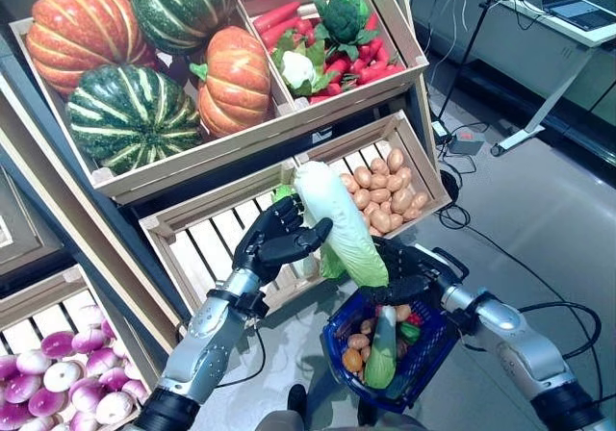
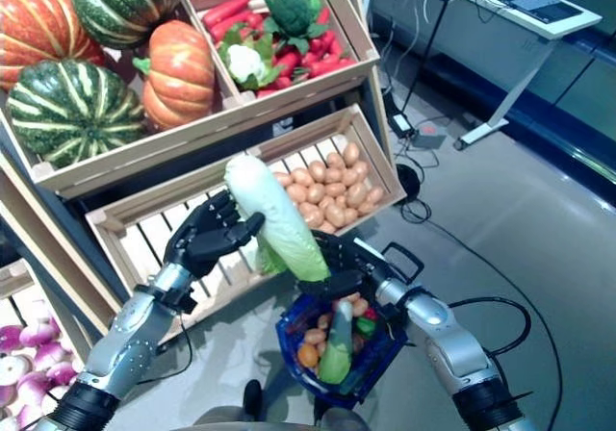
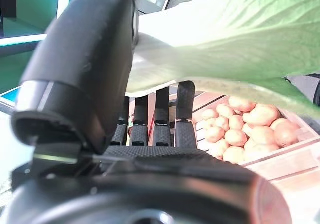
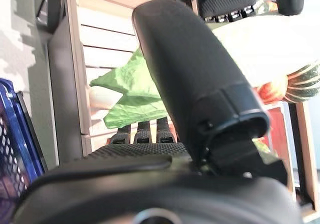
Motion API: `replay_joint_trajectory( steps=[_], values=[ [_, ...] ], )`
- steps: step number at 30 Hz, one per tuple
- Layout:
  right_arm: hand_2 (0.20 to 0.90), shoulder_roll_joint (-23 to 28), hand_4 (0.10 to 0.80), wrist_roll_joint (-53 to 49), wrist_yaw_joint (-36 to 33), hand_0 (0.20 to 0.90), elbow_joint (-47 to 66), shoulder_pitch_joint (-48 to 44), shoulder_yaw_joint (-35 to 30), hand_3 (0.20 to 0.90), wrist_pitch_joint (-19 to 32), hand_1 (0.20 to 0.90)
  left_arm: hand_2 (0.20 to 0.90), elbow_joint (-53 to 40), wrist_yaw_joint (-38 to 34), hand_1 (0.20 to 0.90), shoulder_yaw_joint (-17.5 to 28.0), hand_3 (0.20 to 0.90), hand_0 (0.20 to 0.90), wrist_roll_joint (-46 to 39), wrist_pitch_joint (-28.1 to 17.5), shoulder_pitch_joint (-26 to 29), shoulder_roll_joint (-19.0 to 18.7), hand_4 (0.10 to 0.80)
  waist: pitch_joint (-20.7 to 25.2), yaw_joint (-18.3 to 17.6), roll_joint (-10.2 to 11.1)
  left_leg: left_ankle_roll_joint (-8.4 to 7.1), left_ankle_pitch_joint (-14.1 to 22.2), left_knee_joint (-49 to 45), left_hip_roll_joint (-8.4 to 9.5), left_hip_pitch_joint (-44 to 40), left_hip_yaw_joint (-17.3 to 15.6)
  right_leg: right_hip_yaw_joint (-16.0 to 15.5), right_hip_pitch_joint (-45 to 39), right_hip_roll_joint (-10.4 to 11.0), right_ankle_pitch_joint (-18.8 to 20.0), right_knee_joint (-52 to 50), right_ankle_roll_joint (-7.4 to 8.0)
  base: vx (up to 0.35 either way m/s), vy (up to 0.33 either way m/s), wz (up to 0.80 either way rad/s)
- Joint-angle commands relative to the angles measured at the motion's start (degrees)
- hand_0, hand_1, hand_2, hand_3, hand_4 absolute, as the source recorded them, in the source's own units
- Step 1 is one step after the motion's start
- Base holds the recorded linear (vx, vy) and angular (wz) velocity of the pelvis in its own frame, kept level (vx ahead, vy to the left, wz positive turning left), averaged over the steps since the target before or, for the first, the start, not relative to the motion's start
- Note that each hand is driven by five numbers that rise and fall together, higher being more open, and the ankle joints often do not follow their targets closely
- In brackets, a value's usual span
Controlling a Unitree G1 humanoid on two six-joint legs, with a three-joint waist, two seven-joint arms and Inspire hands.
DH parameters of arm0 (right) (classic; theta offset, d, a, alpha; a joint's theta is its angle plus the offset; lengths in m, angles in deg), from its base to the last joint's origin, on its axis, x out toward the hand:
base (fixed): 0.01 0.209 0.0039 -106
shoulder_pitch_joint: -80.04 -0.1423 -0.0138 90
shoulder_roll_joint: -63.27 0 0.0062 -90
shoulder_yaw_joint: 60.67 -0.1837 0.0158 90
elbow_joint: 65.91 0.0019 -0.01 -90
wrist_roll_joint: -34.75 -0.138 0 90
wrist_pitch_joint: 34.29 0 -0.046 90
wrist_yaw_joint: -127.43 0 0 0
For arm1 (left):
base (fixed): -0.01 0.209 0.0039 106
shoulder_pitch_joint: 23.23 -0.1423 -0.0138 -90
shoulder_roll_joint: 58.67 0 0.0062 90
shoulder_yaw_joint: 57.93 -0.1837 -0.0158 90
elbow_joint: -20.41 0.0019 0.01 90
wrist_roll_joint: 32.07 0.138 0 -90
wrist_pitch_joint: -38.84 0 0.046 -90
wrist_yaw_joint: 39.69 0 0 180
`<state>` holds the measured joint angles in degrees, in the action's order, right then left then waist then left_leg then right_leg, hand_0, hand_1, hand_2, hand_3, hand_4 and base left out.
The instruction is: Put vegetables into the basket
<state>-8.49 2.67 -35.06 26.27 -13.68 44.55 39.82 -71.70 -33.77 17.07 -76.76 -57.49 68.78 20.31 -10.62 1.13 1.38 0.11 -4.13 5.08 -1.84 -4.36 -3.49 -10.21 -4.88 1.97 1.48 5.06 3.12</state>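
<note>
The tiered wooden crate shelf point(image 1: 289, 128) carries striped green and orange pumpkins point(image 1: 144, 56) in its upper left bin, red peppers with broccoli and cauliflower point(image 1: 327, 37) in the upper right bin, and small tan potatoes point(image 1: 382, 195) at the right end of the slatted middle crate. Below the shelf's front edge hangs the blue mesh shopping basket point(image 1: 385, 349), already holding a long green vegetable and some small round ones. Its handle sits at the right robot hand point(image 1: 409, 275), but whether those fingers are curled round the handle or steadying the cabbage cannot be told.

The task's thing, a long pale-green and white napa cabbage point(image 1: 339, 224), is in the air just in front of the middle crate with only its leafy end near the basket. The left robot hand point(image 1: 279, 239) grips it, thumb on one side and fingers curled behind, near its middle.

The cabbage's long axis runs steeply, tilted: the white stem end points up toward the shelf, the leafy green end points down at the basket's mouth.

To finish well, the left robot hand should probably lower the leafy tip past the rim first, keeping the axis in line with the basket's longer span, then relax the grip only once the cabbage rests on the contents. The basket likely needs holding level, since it may swing under the added weight.
</note>
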Motion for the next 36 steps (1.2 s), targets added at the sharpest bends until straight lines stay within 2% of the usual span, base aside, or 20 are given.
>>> replay_joint_trajectory(
  steps=[1,7,16,25,36],
  values=[
    [0.9,1.0,0.8,-6.6,7.5,0.9,2.5,-5.7,4.8,0.9,0.6,0.9,0.3,-3.0,3.2,0.3,-1.7,0.3,0.3,-2.3,-5.7,5.9,0.4,0.4,6.8,0.8,2.0,-1.06,4.7,-0.1,0.61,-0.6,0.6,-1.8,-0.8,3.9,1.2,-0.1,2.92,0.038,-0.008,0.0],
    [0.9,1.6,0.8,-7.0,8.1,0.9,3.0,-6.3,6.5,0.9,0.1,0.9,0.3,-3.0,4.6,0.3,-2.3,0.3,0.3,-3.1,-5.6,5.7,0.3,0.4,7.3,0.9,2.1,-1.12,4.8,-0.1,0.43,-0.8,0.5,-1.7,-0.9,3.9,1.1,-0.1,2.95,0.028,-0.009,0.0],
    [0.9,0.4,0.8,-10.7,4.8,0.9,2.6,-7.0,7.3,0.9,-0.7,0.9,0.3,-3.8,6.8,0.3,-3.7,0.3,0.3,-3.6,-4.3,5.8,0.2,0.4,7.6,0.7,1.8,-1.17,4.8,-0.1,0.2,-1.2,0.3,-1.1,-1.1,3.8,0.9,-0.1,2.96,0.011,-0.003,0.0],
    [0.9,-1.5,0.8,-13.0,-1.1,0.9,2.6,-7.7,7.3,0.9,-0.2,0.9,0.3,-4.6,8.4,0.3,-6.3,0.3,0.3,-1.1,-3.0,6.0,-0.3,0.4,8.0,0.5,1.5,-1.09,5.1,-0.1,0.05,-1.7,0.3,-0.4,-1.4,3.6,0.5,-0.1,3.03,0.0,0.0,0.0],
    [0.9,-2.8,0.8,-13.3,-7.3,0.9,3.0,-7.5,4.9,0.9,2.0,0.9,0.3,-5.4,8.7,0.3,-6.2,0.3,0.3,-0.4,-1.3,5.8,-0.6,0.4,7.7,0.3,1.2,-1.08,5.1,-0.1,-0.11,-1.6,0.1,0.1,-1.1,3.4,0.6,-0.1,3.1,0.0,0.0,0.0]
  ],
)
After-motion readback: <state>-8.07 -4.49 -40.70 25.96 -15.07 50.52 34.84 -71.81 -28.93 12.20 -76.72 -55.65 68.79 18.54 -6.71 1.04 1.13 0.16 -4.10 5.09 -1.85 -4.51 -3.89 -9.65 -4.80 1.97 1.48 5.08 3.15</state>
